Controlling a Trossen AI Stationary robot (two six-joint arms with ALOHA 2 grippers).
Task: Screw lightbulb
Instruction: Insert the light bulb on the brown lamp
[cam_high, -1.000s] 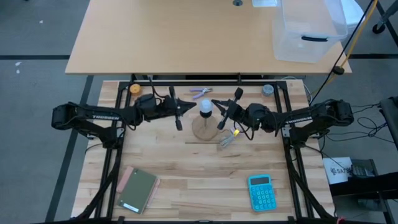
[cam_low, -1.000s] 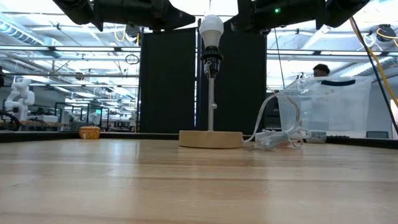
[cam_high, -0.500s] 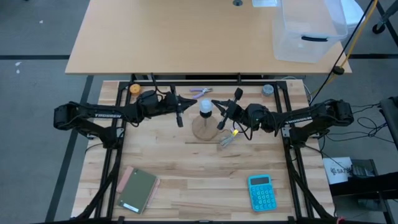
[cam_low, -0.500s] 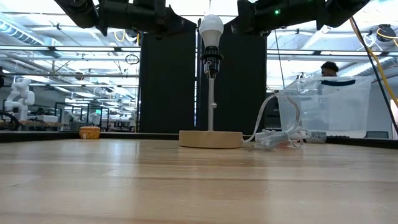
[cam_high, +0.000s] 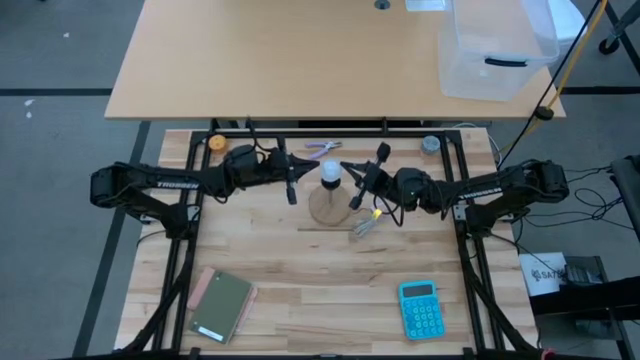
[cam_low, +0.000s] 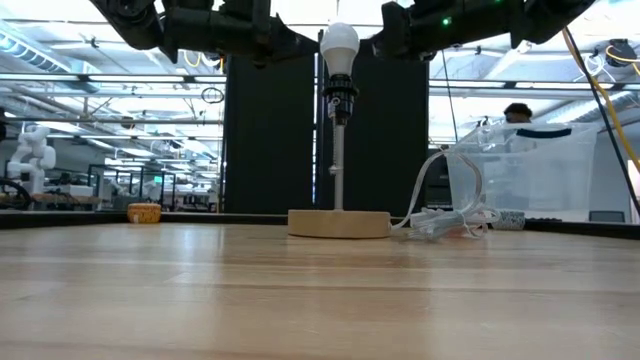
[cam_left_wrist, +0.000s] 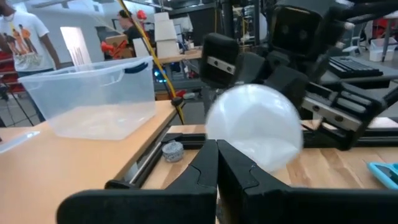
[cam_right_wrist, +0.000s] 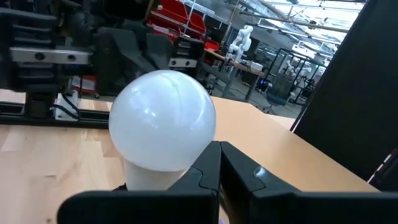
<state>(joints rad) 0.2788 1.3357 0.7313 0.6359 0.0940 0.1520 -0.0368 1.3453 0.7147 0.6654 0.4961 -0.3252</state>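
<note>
The whitish lightbulb (cam_high: 330, 171) sits upright with its screw end in the black socket (cam_low: 340, 100) of a thin post on a round wooden disc base (cam_low: 339, 223). My left gripper (cam_high: 289, 188) is level with the bulb on its left side, shut and empty; the bulb shows just past its fingers in the left wrist view (cam_left_wrist: 254, 127). My right gripper (cam_high: 355, 190) is on the bulb's right side, shut and empty, with the bulb close before it (cam_right_wrist: 163, 118). In the low view a gap shows between the bulb (cam_low: 340, 44) and each arm.
A clear plastic wrapper with a white cord (cam_high: 366, 225) lies just right of the base. A blue calculator (cam_high: 421, 307) is at the near right, a green notebook (cam_high: 221, 304) at the near left, and pliers (cam_high: 323, 149) and an orange object (cam_high: 217, 143) along the far edge.
My left arm has edged toward the table's right, toward the bulb, with its fingers staying shut. The bulb and its stand have not moved.
</note>
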